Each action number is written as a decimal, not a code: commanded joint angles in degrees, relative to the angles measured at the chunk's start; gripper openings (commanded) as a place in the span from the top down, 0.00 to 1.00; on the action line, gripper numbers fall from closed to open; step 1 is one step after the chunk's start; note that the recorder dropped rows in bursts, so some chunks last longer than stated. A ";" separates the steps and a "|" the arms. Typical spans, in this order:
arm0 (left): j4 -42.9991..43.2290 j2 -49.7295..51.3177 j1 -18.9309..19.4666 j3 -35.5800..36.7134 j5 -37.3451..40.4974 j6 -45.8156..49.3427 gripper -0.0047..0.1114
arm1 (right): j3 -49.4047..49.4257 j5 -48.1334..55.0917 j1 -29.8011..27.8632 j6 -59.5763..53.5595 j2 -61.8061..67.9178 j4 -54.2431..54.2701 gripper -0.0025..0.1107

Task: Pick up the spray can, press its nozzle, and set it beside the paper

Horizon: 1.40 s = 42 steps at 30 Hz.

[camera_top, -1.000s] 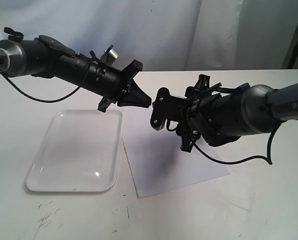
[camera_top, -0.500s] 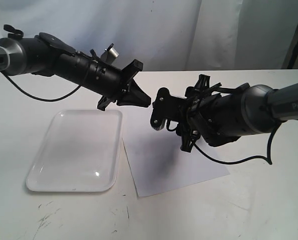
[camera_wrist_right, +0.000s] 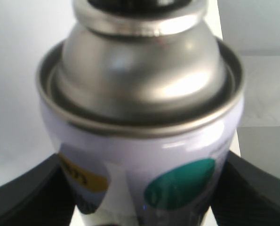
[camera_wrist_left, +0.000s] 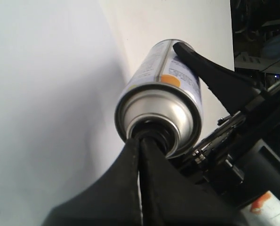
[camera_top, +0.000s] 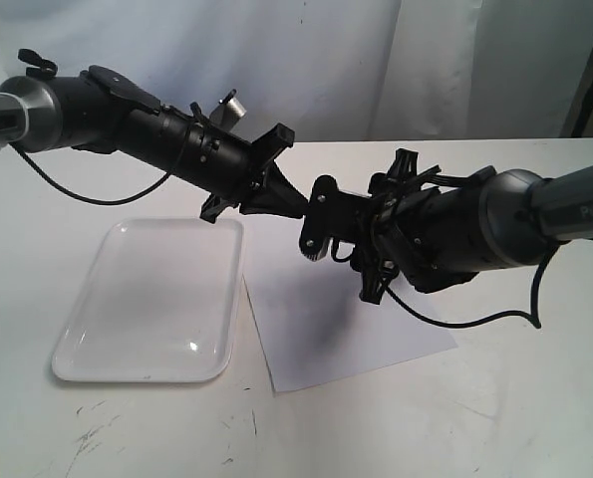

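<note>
The right gripper (camera_wrist_right: 142, 200) is clamping the white cylindrical aerosol spray can (camera_wrist_right: 140, 141), with one black jaw on each side of its dotted body. The left gripper (camera_wrist_left: 140, 141), fingers pressed together, is touching the black plastic nozzle (camera_wrist_left: 155, 134). The can is hanging above the flat white paper sheet (camera_top: 346, 334), near its 11 o'clock corner.

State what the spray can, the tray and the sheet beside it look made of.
Spray can: likely metal; bare silvery shoulder with rolled seam and sharp glints, body coated glossy white with coloured dots. Tray: probably plastic; glossy white, rounded raised rim, small highlights. Sheet: paper, it seems; thin, matte white, lying flat.
</note>
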 commanded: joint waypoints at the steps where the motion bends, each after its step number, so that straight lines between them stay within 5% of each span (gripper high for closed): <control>1: -0.13 -0.03 -0.63 -0.39 -0.26 -0.30 0.96 | -0.87 0.70 0.28 0.20 -0.58 -1.26 0.98; 22: 1.65 -0.03 -0.63 -0.39 0.06 -0.30 0.96 | -0.87 0.66 0.28 0.20 -0.58 -1.26 0.98; 32: 15.56 -7.46 -0.63 0.30 -3.60 -2.29 0.96 | -0.87 1.65 0.28 0.20 -0.58 0.11 0.98; 42: 20.24 -33.04 -0.63 27.70 -30.73 -2.81 0.96 | -0.87 -2.19 -2.80 7.18 -6.20 3.10 0.98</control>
